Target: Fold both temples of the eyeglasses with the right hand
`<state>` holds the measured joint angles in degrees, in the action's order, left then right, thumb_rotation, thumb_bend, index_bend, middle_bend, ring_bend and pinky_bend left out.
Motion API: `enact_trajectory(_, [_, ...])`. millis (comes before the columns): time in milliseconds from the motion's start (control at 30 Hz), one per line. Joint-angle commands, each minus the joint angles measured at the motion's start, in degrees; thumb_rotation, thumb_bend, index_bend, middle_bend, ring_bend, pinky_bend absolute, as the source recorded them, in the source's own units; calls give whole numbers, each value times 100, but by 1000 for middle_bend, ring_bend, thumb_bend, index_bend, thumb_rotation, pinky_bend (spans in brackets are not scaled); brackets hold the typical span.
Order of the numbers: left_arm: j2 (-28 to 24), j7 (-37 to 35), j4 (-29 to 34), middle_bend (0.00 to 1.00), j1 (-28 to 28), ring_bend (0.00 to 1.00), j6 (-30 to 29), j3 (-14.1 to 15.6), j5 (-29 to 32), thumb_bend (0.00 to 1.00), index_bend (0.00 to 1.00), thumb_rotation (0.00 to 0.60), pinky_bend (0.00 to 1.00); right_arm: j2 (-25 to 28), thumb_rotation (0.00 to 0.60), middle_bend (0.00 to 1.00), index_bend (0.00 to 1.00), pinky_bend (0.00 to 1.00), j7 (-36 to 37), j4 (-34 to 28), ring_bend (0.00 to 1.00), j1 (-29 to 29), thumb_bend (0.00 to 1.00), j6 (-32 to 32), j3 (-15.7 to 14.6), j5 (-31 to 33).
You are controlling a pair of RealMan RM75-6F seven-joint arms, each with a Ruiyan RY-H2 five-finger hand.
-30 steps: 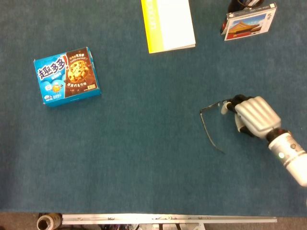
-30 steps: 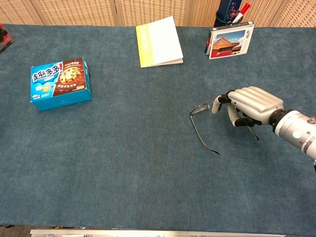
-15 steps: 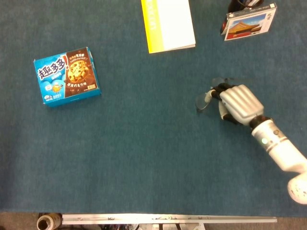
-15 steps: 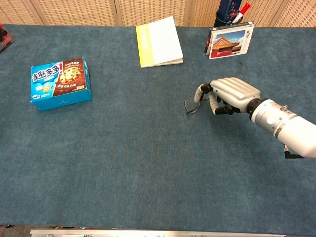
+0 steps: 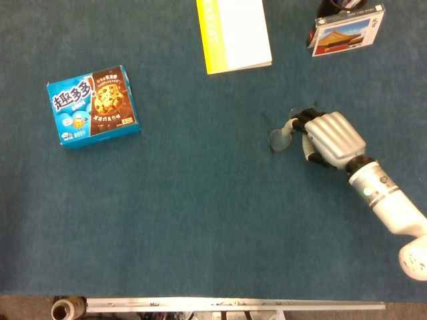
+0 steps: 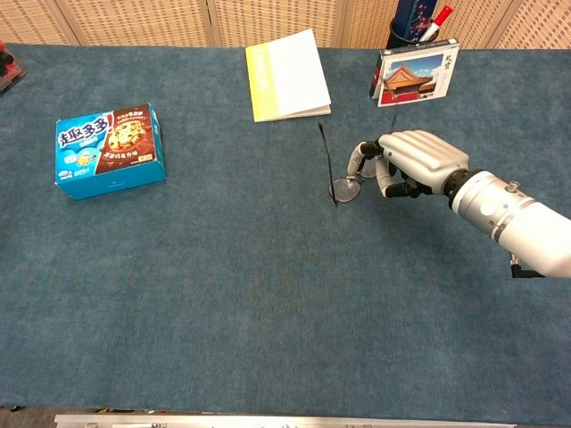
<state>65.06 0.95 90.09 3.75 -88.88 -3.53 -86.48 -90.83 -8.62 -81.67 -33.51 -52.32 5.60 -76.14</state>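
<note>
Right hand (image 6: 412,163) palm down, fingers curled, pinching; left unseen.

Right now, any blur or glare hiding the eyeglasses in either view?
Head view: eyeglasses faint, thin frame nearly lost against the blue cloth by the right hand. Chest view: eyeglasses sharper, one temple standing up dark and clear. No glare; lighting even in both.

Table cloth (image 5: 200,220): plain dark teal-blue. Box (image 5: 93,105), left: bright blue, white lettering, brown cookie picture. Notebook (image 5: 233,33), far centre: white, yellow band on its left edge. Card (image 6: 416,76), far right: red-roofed building under blue sky, white border. Right hand (image 5: 330,140): silver-grey, black at finger joints. Eyeglasses (image 6: 343,185): thin black frame, clear lenses.
</note>
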Motion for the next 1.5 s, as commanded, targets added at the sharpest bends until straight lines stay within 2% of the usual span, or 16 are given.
enact_trajectory(33, [4, 9, 0, 430, 2, 286, 4, -1, 5, 288, 516, 600, 394, 11, 600, 376, 391, 443, -5, -3, 254, -6, 881, -3, -8, 13])
enact_trajectory(833, [13, 51, 4, 430, 3, 286, 10, -5, 22, 288, 516, 600, 394, 258, 600, 376, 391, 443, 33, -270, 259, 96, 880, -335, -183, -197])
enact_trajectory(1267, [43, 128, -6, 430, 19, 286, 49, -12, 58, 288, 516, 600, 394, 816, 600, 376, 391, 443, 50, -1103, 267, 379, 782, -1304, -434, -1233])
enact_trajectory(1500, [44, 137, -1, 430, 23, 286, 58, -17, 73, 288, 516, 600, 394, 878, 600, 375, 391, 443, -55, -1210, 261, 512, 705, -1906, -453, -1797])
